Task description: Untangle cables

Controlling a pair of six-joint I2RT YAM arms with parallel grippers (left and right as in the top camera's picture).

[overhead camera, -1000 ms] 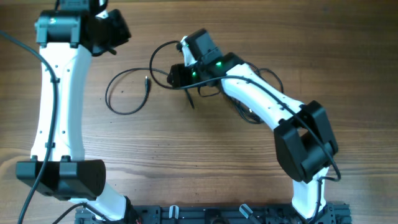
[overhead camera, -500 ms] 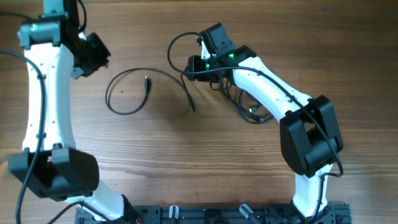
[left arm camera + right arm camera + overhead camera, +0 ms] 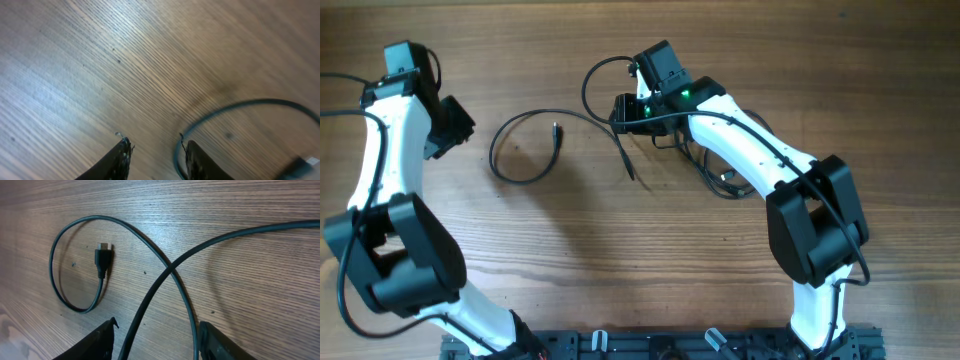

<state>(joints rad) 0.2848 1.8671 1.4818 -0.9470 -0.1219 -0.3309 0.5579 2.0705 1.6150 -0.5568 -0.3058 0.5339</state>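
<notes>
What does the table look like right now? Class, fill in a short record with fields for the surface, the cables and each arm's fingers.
Surface: wooden table
Loose cable: open loop flat on the wood, its plug lying inside the loop
Tangle: partly hidden under the right arm
Left fingers: apart, nothing between them
Right fingers: apart, nothing between them

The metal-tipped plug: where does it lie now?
Overhead view: the plug lies on the table inside its cable's loop, between left claw and right claw.
</notes>
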